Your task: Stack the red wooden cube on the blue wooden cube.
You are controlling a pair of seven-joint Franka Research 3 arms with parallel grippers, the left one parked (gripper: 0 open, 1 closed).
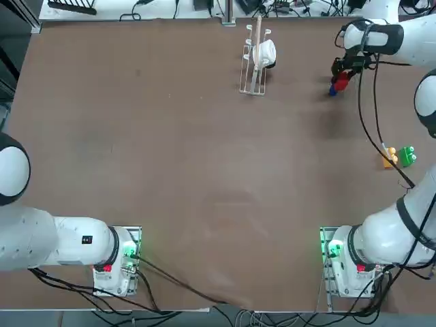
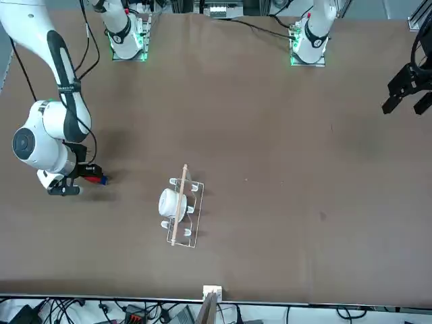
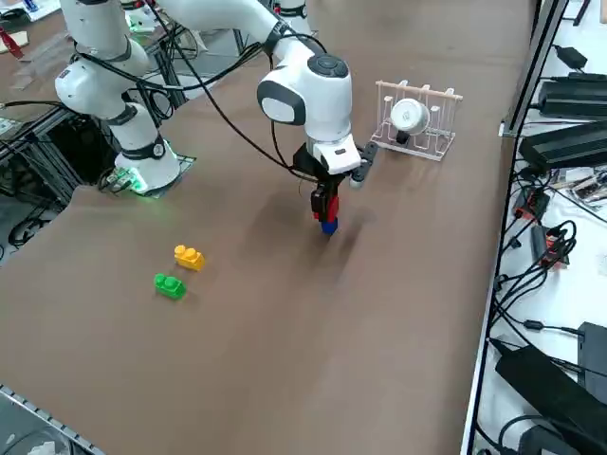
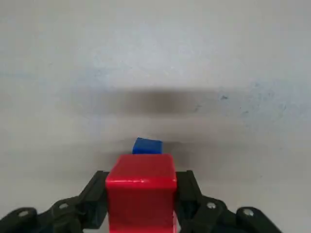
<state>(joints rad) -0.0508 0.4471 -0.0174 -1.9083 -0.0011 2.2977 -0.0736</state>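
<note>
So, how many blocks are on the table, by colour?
Red: 1, the red cube, held in the right claw
Blue: 1, the blue cube
Yellow-orange: 1, studded block
Green: 1, studded block
Total: 4

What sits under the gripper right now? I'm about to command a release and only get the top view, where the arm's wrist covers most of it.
Observer: The right gripper is shut on the red wooden cube, a finger against each side of it.
Operator: Where is the blue one?
Observer: The blue wooden cube is directly beneath the red one, on the table, as the right side view shows.
Operator: Are the two touching?
Observer: I cannot tell; the side view shows no clear gap, and in the wrist view only a strip of blue peeks past the red cube's edge.
Operator: Anything close by?
Observer: No. The rack stands well apart.
</note>
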